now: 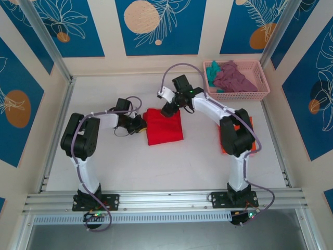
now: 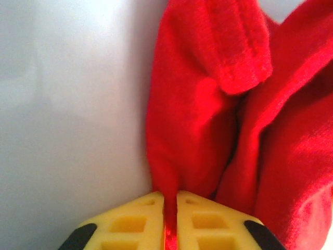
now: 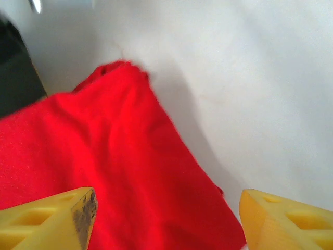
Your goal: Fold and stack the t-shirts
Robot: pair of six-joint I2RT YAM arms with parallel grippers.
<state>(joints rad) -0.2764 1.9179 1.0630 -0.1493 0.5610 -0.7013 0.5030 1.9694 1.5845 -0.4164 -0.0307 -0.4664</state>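
The bright red t-shirt (image 1: 164,127) lies partly folded mid-table. My left gripper (image 1: 140,124) is at its left edge, shut on a pinch of the red cloth (image 2: 171,208) between its yellow fingers (image 2: 130,224). My right gripper (image 1: 169,108) hovers over the shirt's far edge, open, with red cloth (image 3: 119,177) below the gap between its fingers (image 3: 52,219). The orange t-shirt (image 1: 250,126) lies at the right, mostly hidden behind the right arm. The mauve-purple t-shirt (image 1: 235,79) and teal t-shirt (image 1: 212,70) sit in the basket.
The pink lattice basket (image 1: 244,95) stands at the back right corner. Walls enclose the white table (image 1: 114,166) on three sides, with an aluminium rail (image 1: 166,198) along the near edge.
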